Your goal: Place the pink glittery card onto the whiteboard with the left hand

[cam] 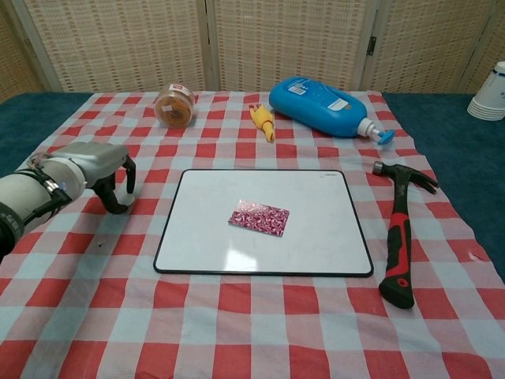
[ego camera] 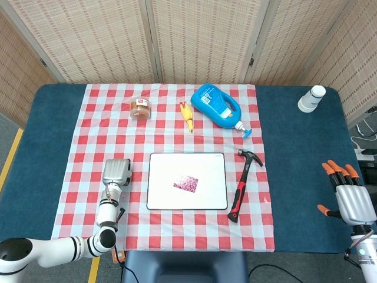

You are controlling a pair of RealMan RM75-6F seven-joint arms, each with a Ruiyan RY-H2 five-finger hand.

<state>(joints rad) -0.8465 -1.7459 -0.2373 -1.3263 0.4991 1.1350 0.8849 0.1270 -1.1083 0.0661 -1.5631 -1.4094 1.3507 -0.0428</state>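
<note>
The pink glittery card (ego camera: 186,183) (cam: 259,217) lies flat near the middle of the whiteboard (ego camera: 162,197) (cam: 205,237). My left hand (ego camera: 116,173) (cam: 101,170) rests on the checked cloth just left of the board, fingers curled downward, holding nothing. It is apart from both card and board. My right hand (ego camera: 349,194) rests far off at the right table edge in the head view, fingers spread and empty.
A red-and-black hammer (ego camera: 241,184) (cam: 398,237) lies right of the board. Behind it are a blue bottle (ego camera: 219,107) (cam: 323,101), a yellow rubber chicken (ego camera: 187,116), and a small jar (ego camera: 140,109) (cam: 175,105). Paper cups (ego camera: 311,98) stand back right.
</note>
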